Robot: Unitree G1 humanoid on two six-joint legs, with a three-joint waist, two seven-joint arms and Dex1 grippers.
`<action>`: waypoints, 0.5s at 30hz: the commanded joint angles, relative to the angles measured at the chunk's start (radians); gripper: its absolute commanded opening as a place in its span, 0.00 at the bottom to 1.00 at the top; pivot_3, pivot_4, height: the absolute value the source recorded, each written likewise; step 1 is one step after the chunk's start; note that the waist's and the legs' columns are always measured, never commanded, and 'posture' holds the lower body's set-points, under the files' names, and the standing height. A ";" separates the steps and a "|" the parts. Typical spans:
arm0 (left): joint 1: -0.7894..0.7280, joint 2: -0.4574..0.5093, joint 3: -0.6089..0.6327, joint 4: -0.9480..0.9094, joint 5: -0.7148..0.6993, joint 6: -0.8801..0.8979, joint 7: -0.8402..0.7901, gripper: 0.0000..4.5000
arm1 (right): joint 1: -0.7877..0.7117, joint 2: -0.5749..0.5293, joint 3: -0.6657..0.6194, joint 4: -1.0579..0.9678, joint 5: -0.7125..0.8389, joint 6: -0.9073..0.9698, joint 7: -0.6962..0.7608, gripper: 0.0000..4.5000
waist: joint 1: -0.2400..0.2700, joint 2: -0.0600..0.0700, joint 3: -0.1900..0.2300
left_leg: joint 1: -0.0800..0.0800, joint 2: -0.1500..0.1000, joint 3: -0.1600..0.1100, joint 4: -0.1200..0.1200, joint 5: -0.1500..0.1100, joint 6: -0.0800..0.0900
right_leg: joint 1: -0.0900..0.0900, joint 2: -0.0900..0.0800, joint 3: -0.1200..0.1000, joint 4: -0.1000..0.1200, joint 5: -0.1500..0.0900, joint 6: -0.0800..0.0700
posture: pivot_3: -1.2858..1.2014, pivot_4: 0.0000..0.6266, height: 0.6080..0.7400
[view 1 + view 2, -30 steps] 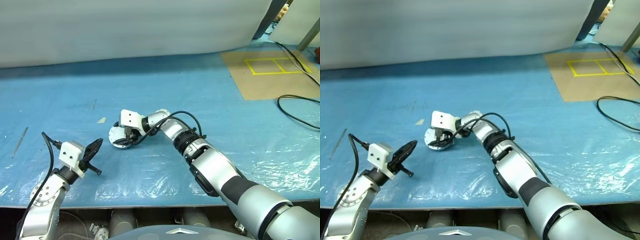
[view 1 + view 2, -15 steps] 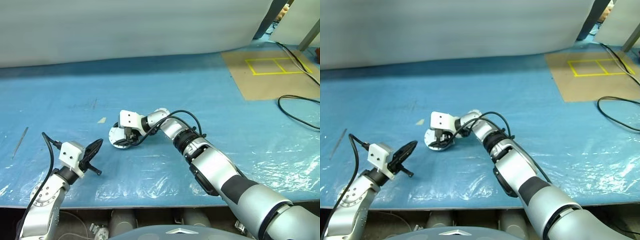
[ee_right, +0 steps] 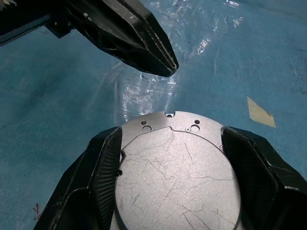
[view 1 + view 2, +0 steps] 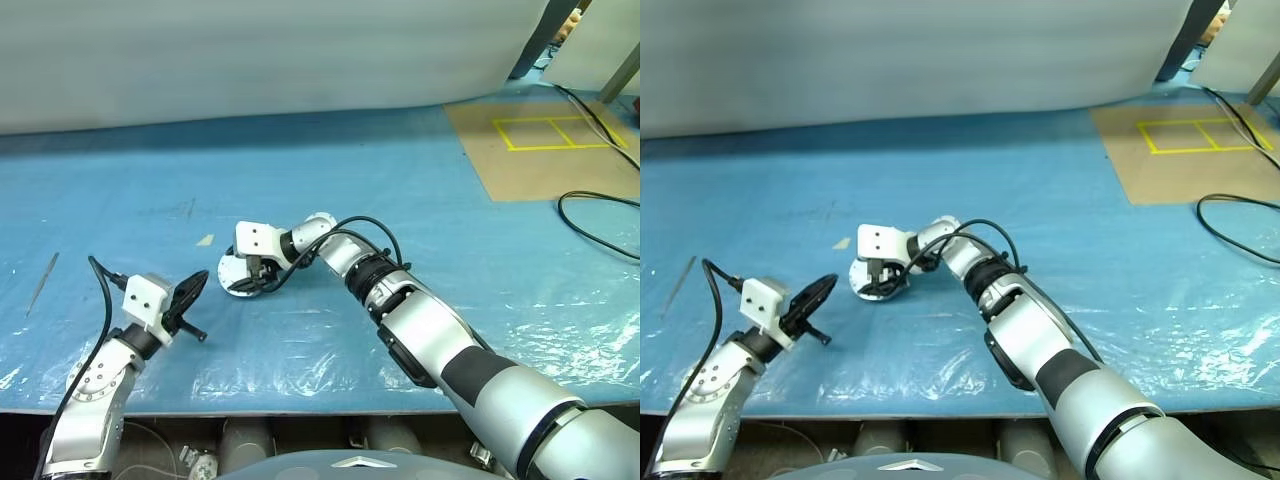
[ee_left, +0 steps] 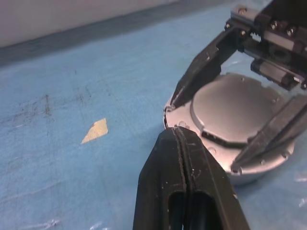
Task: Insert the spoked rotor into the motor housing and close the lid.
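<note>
Grips the motor housing (image 4: 236, 277) with the right end effector (image 4: 253, 279), one black finger (image 3: 98, 179) pressed to each side of the round silver rim, the arm reaching in from the right and pointing leftward and down. Keeps the housing flat on the blue table (image 4: 400, 190), a little left of the middle and well back from the front edge. Carries on top of the housing a flat grey lid (image 3: 177, 172), scratched, with small screw holes near one edge and a raised rounded plate in the centre; cannot tell what lies inside under that lid. Holds the left end effector (image 4: 199, 284) just to the left of the housing, close to it but apart, roughly level and aimed toward it. Shows both left fingers (image 5: 163, 163) pressed tight together with nothing between them, the closed tip just short of the housing rim in the left wrist view and just above the lid's edge in the right wrist view. Lies under a clear, wrinkled plastic sheet (image 4: 300, 350) across the front of the table, glinting near the left end effector. Leaves a small tan scrap (image 4: 204, 240) on the table just behind and left of the housing. Has a thin grey stick (image 4: 40, 283) far off at the left edge, a brown board (image 4: 540, 150) marked with yellow lines at the back right, and a black cable (image 4: 600, 235) looping beside that board.
</note>
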 commanded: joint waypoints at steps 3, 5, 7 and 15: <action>-0.103 0.019 -0.036 0.054 0.018 0.040 -0.010 0.00 | 0.055 -0.011 0.059 0.089 -0.085 0.052 0.013 0.67 | 0.000 0.000 0.000 | 0.000 0.000 0.000 0.000 0.000 0.000 | 0.000 0.000 0.000 0.001 0.000 0.000 | 0.52 0.24 1.00; -0.136 0.037 -0.060 0.096 0.051 0.081 -0.005 0.00 | 0.056 -0.011 0.057 0.086 -0.082 0.052 0.010 0.67 | -0.001 0.001 0.000 | 0.000 0.000 0.000 0.000 0.000 0.000 | 0.000 0.000 0.000 0.001 0.000 0.000 | 0.52 0.24 1.00; -0.160 0.058 -0.097 0.144 0.101 0.128 0.002 0.00 | 0.056 -0.012 0.051 0.082 -0.077 0.051 0.009 0.67 | -0.001 0.001 0.000 | 0.000 -0.001 0.000 0.000 0.000 0.000 | 0.000 0.000 0.000 0.001 0.000 0.000 | 0.52 0.24 1.00; -0.179 0.134 -0.214 0.167 0.201 0.344 0.004 0.00 | 0.036 -0.013 0.020 0.063 -0.052 0.059 -0.009 0.67 | 0.004 0.015 -0.010 | 0.005 -0.005 0.000 0.000 0.000 0.000 | 0.006 -0.006 0.000 0.001 -0.001 0.001 | 0.52 0.24 1.00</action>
